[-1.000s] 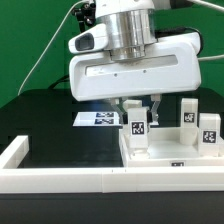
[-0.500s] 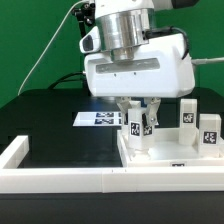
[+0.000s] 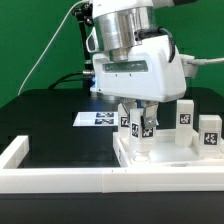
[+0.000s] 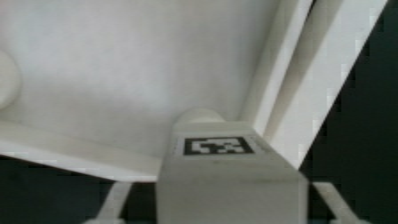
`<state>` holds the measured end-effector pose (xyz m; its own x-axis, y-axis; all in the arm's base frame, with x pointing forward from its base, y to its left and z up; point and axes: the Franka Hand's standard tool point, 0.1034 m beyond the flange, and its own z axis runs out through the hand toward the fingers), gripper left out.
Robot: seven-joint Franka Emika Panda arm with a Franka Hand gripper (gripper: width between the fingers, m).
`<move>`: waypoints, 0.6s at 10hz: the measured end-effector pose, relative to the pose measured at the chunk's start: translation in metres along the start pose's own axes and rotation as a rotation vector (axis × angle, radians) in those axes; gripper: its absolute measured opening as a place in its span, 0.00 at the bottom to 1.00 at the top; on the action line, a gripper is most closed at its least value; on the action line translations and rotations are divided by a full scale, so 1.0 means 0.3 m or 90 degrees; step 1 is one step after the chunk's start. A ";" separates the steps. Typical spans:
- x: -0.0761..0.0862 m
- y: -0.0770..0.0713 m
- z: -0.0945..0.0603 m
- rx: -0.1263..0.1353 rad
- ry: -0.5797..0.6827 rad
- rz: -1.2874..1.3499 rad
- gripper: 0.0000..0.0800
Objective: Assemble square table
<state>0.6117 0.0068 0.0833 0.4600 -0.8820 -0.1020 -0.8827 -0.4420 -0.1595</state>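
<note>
over the square table top [image 3: 165,160], near the exterior view's right of the black worktop [image 3: 50,125], the claw [image 3: 139,124] is clenched on a white tagged leg [image 3: 139,130], held upright w/ its foot touching the tray floor. wrist view shows same leg [image 4: 222,170] close up betw. the fingers, tag facing cam, tray rim [image 4: 294,70] beside it. two more legs [image 3: 186,114] [image 3: 209,131] stand upright on the top's far right side. marker board [image 3: 98,119] lies flat behind, white wall [image 3: 60,180] edges the front.

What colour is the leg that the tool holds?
White, with a black-and-white tag; the leg shows best in the wrist view.
</note>
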 end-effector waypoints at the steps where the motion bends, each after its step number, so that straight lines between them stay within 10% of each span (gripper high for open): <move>1: -0.001 0.000 0.001 0.001 0.001 -0.032 0.57; 3: 0.000 0.010 0.008 0.001 0.002 -0.123 0.79; 6: -0.009 0.013 0.012 -0.003 0.000 -0.309 0.81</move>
<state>0.6074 0.0080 0.0793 0.8184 -0.5744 -0.0165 -0.5671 -0.8027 -0.1845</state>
